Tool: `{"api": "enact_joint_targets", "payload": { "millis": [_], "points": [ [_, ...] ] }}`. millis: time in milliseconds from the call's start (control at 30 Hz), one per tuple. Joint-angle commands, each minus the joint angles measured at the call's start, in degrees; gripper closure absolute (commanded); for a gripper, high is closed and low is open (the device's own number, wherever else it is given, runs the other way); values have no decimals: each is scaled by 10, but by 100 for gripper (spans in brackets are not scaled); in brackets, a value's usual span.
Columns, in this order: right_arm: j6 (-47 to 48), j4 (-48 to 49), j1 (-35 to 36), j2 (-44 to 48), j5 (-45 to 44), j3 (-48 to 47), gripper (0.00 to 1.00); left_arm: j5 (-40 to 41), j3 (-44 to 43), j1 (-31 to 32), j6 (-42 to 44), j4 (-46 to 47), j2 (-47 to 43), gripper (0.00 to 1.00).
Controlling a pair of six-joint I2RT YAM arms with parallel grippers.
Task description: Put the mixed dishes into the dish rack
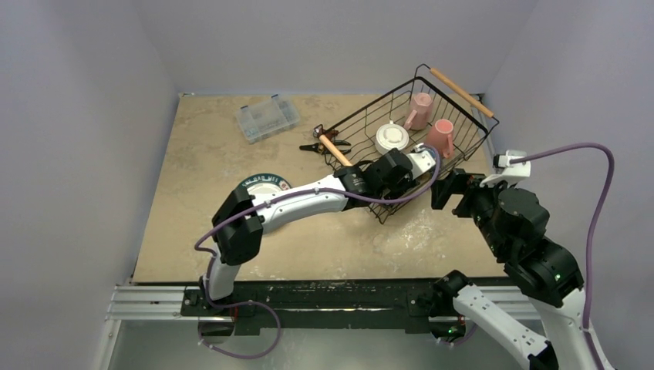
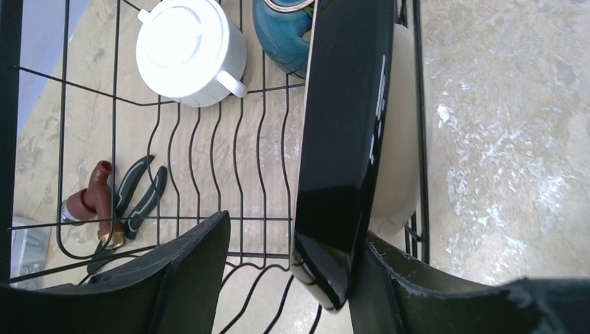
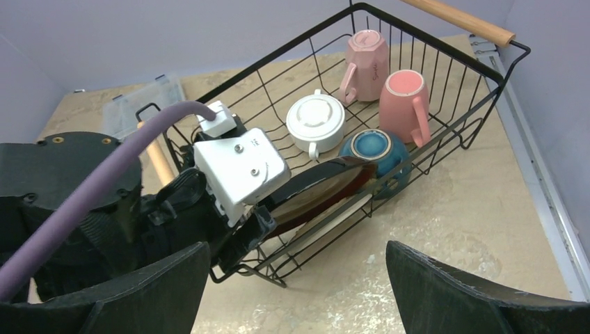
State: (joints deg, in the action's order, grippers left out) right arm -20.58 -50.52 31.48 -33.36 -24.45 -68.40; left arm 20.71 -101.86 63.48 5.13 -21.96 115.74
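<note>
The dish rack (image 3: 459, 19) holds two pink mugs (image 3: 365, 59), a white two-handled cup (image 3: 315, 120), a blue bowl (image 3: 376, 149) and, on edge at its near wall, a dark red-rimmed plate (image 3: 320, 188) beside a cream plate (image 2: 400, 139). The left claw (image 2: 292, 240) stands part open around the dark plate, one finger (image 2: 417, 292) against it. The right claw (image 3: 296, 250) hovers wide and empty beside the rack. The top view shows the clear box (image 1: 268, 118) and another plate (image 1: 264, 183) on the surface (image 1: 193, 154); there the left arm hides the bowl.
</note>
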Motion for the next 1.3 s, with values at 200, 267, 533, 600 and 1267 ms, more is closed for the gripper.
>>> {"api": "enact_joint_targets", "payload": {
  "millis": [200,267,533,600,1267],
  "points": [
    [-38,34,1,-25,35,25,1,-67,92,-2,40,82,-84,51],
    [-39,39,2,-22,36,30,1,-69,100,-1,50,84,-87,51],
    [-36,38,1,-22,31,34,1,-105,112,-2,86,87,-101,45],
    [-38,38,1,-18,27,36,1,-133,114,-2,84,81,-111,41],
    [-55,40,2,26,32,43,1,-200,157,-7,-45,55,-298,37]
  ]
}}
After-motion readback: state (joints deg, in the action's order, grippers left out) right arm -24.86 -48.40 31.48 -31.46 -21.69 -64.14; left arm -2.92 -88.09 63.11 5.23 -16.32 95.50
